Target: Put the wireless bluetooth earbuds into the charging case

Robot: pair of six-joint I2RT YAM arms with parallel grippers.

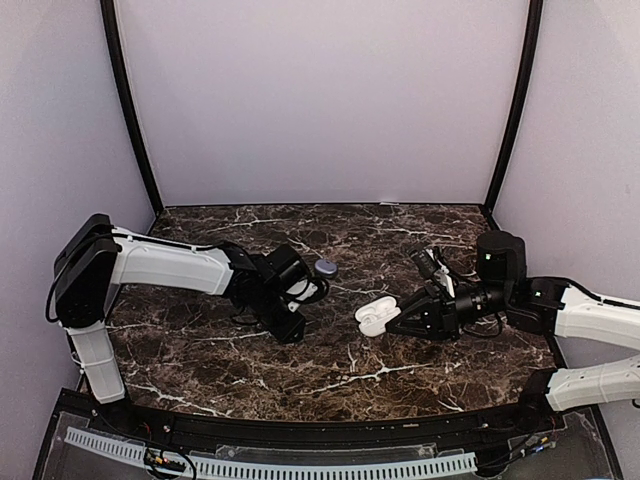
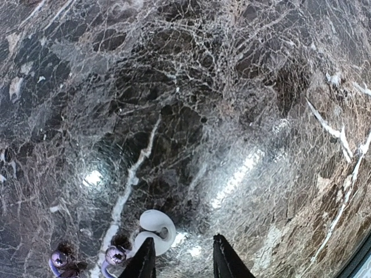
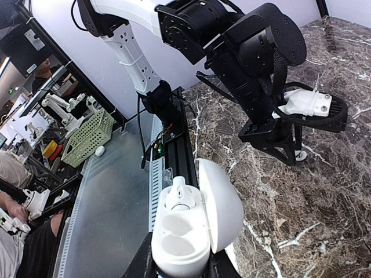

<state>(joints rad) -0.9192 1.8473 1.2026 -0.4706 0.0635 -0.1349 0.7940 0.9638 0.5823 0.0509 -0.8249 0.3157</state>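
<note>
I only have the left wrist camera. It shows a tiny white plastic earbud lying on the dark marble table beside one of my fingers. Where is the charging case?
Observer: The pale, rounded, hinged charging case is clamped in the right gripper, which holds it up off the dark marble table, to the right of your arm.
Operator: Is anything in it yet?
Observer: The case is open. One tiny white earbud sits in the hollow farthest from the gripper's fingers, and the hollow next to it is empty.
</note>
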